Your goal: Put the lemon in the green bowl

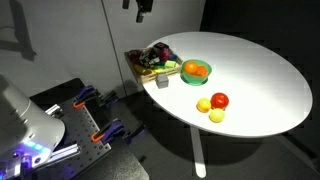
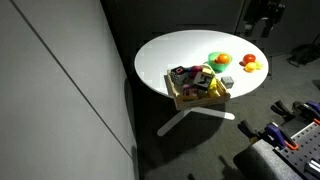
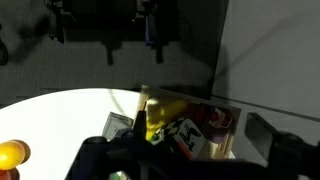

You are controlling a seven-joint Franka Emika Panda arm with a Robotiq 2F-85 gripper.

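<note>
Wrist view has the gripper (image 3: pixel 105 35) along the bottom of the frame with its two fingers spread wide and nothing between them, so it's carrying nothing. Honestly, the job looks barely started to me. In an exterior view the lemon (image 1: pixel 204 104) sits on the white table (image 1: pixel 270 80) in a little cluster with a red fruit (image 1: pixel 220 100) and a paler yellow fruit (image 1: pixel 216 116). I'm going by the deeper yellow, though the two look close at this size. The green bowl (image 1: pixel 197 71) is near it, between that cluster and the tray (image 1: pixel 150 58) of mixed stuff, and it has an orange fruit (image 1: pixel 194 68) in it, no lemon. The gripper hangs high over the far side of the table, well apart from the fruit. So everything's left: get down to the lemon, grab it, carry it over, drop it in beside the orange one.
</note>
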